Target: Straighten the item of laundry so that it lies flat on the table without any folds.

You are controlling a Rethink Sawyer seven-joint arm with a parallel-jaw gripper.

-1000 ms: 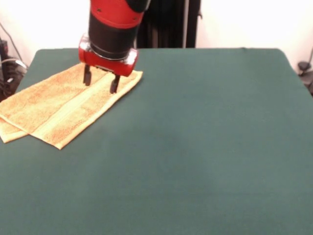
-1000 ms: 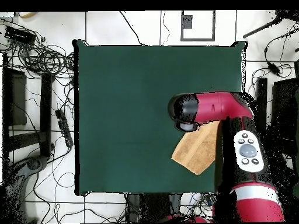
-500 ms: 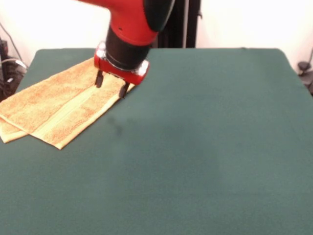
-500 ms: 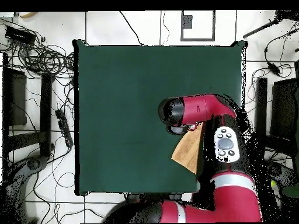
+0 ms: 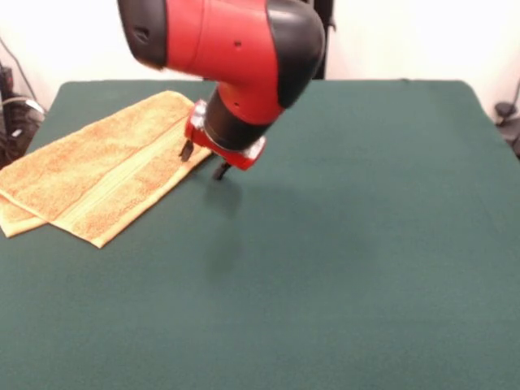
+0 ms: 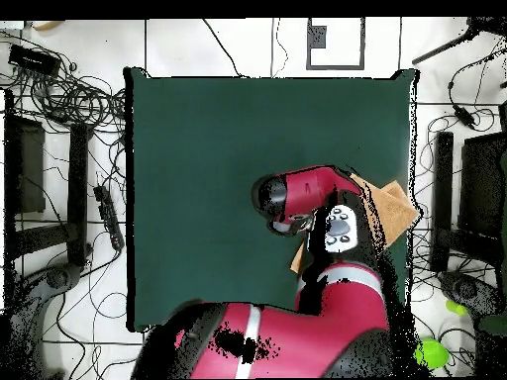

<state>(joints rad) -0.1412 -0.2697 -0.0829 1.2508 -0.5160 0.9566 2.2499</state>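
Note:
The orange-tan towel (image 5: 89, 179) lies folded over on itself at the far left of the dark green table (image 5: 366, 244). A lower layer sticks out at its near left corner, and a paler band runs along its near edge. My gripper (image 5: 203, 161) hangs open and empty just above the table, at the towel's right corner. One fingertip is over the towel's edge and the other over bare cloth. In the overhead view my arm (image 6: 307, 193) hides the gripper and most of the towel (image 6: 393, 210).
The table (image 6: 198, 148) is bare cloth to the right of and in front of the towel. Cables (image 6: 69, 89) and dark stands lie on the floor around it. A black stand (image 5: 284, 49) rises behind the far edge.
My gripper has moved right and nearer the camera, from above the towel's far corner to its right edge. It stays open. The towel has not moved.

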